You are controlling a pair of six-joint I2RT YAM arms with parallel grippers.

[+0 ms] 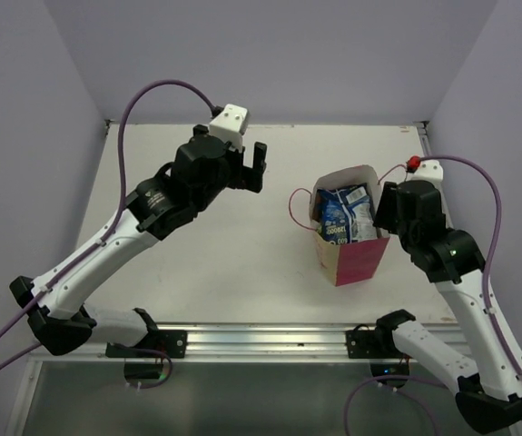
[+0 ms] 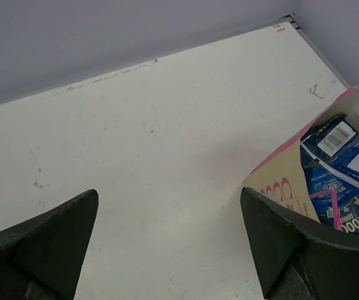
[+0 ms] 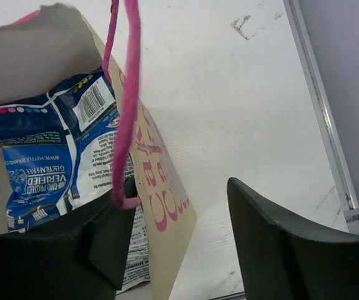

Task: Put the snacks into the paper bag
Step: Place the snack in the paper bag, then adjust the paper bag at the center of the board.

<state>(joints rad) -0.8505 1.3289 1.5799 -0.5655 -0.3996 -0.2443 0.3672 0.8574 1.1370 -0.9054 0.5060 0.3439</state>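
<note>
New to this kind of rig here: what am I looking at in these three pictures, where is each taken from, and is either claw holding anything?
These are two robot arms bolted at the near edge of a white table. The top external view looks down from above and behind them; the other two come from cameras on each wrist, so the dark shapes at the bottom are that arm's own fingers. On the table stands a small paper bag with pink sides, and blue snack packets sit inside it. The left gripper hangs open over bare table, holding nothing. The right gripper is at the bag's rim with its jaws apart: one finger inside, one outside, the bag's printed wall and pink cord handle between them, not pinched.
</note>
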